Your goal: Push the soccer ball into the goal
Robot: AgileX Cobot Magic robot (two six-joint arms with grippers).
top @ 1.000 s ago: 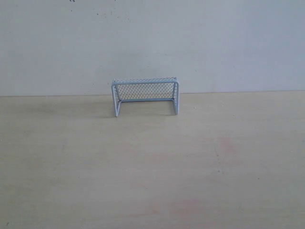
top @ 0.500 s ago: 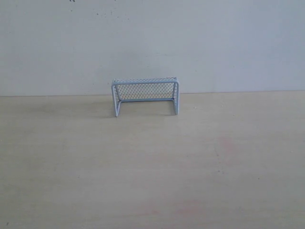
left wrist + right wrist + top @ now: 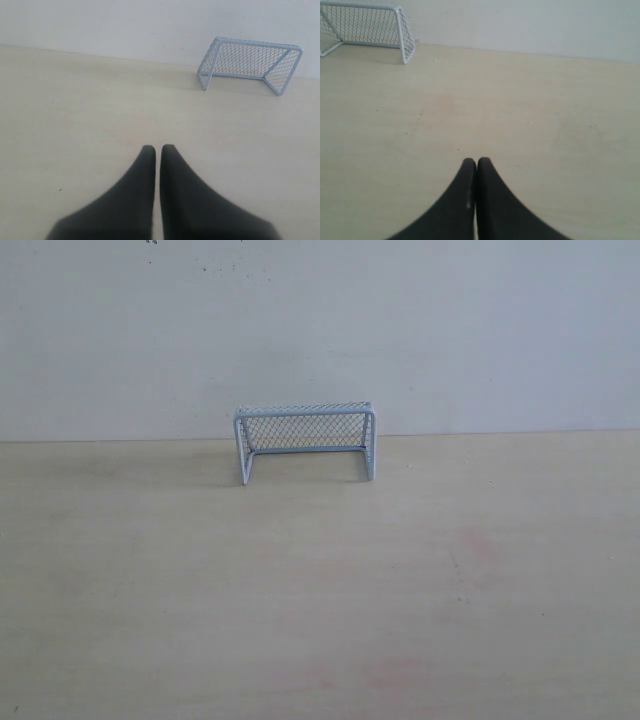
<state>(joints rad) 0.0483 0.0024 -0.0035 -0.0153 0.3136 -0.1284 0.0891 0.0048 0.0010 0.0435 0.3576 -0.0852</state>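
On pale wood [image 3: 300,590] stands a boxy mesh goal [image 3: 305,430].

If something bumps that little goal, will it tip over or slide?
Probably slide: the goal looks light, just thin bars and open netting, on a smooth table. Tipping seems less likely, since it's wider than tall with side bars along the table.

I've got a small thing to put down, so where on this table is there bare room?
The wooden table in front of the goal is bare right across. The strips either side of it, along the wall, are free too. Only the goal's own spot is taken.
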